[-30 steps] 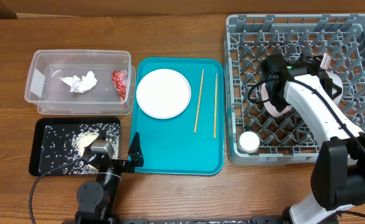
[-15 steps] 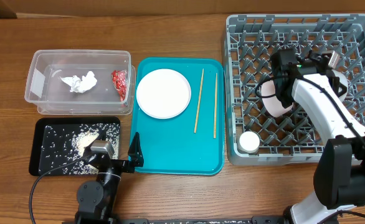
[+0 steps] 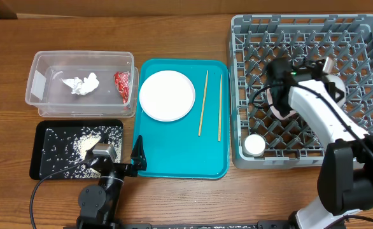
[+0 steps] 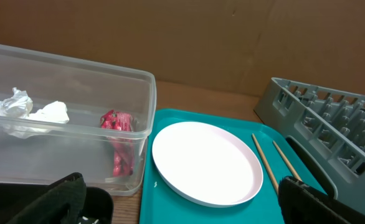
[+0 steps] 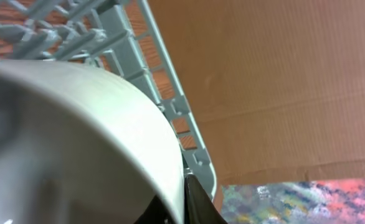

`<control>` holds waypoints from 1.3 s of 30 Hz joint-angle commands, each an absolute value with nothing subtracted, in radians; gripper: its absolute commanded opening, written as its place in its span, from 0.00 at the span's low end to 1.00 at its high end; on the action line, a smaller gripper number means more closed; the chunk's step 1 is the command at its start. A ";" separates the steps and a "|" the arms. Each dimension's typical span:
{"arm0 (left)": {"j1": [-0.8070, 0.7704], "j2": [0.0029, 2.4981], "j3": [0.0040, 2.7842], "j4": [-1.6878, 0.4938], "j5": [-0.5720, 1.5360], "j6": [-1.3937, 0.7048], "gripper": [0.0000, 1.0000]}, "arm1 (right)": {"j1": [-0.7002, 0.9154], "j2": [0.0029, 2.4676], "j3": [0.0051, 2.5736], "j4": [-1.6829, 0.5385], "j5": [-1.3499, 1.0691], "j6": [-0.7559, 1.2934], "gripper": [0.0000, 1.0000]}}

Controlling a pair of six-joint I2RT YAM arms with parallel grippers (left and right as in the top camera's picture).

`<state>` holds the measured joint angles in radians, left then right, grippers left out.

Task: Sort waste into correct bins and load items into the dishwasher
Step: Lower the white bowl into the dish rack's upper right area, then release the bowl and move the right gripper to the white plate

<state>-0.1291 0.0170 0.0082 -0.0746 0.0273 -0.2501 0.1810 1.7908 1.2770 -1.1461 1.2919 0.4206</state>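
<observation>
our right end effector (image 5: 181,208) pinches the white bowl (image 5: 76,137) by its rim inside the grey dish rack (image 3: 365,38); our left end effector (image 4: 182,205) rests spread beside the teal tray (image 3: 174,152); plate (image 3: 167,95) and chopsticks (image 3: 203,102) lie on it.

Wood-grain table (image 3: 174,200), mid brown, evenly lit, no hard shadows. Plain brown cardboard wall (image 4: 201,43) behind it, w/ creases. Blurry multicolour patch (image 5: 294,202) low in right wrist view.

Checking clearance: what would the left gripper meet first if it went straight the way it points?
Likely the brown cardboard wall, straight ahead of the left gripper; depth is hard to judge.
</observation>
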 commanded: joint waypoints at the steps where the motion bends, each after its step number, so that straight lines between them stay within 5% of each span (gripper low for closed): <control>1: -0.123 0.012 0.005 -0.075 0.042 -0.223 1.00 | 0.222 1.790 1.261 -1.150 1.266 0.419 0.06; 15: -0.123 0.012 0.005 -0.075 0.042 -0.223 1.00 | 0.229 1.785 1.317 -1.102 1.396 0.412 0.06; 24: -0.123 0.012 0.005 -0.075 0.042 -0.223 1.00 | 0.135 1.785 1.316 -0.907 1.384 0.200 0.06; 35: -0.123 0.012 0.005 -0.075 0.042 -0.223 1.00 | 0.175 1.785 1.253 -1.036 1.228 0.341 0.05; 39: -0.123 0.012 0.005 -0.075 0.042 -0.223 1.00 | 0.226 1.784 1.253 -1.118 1.229 0.419 0.25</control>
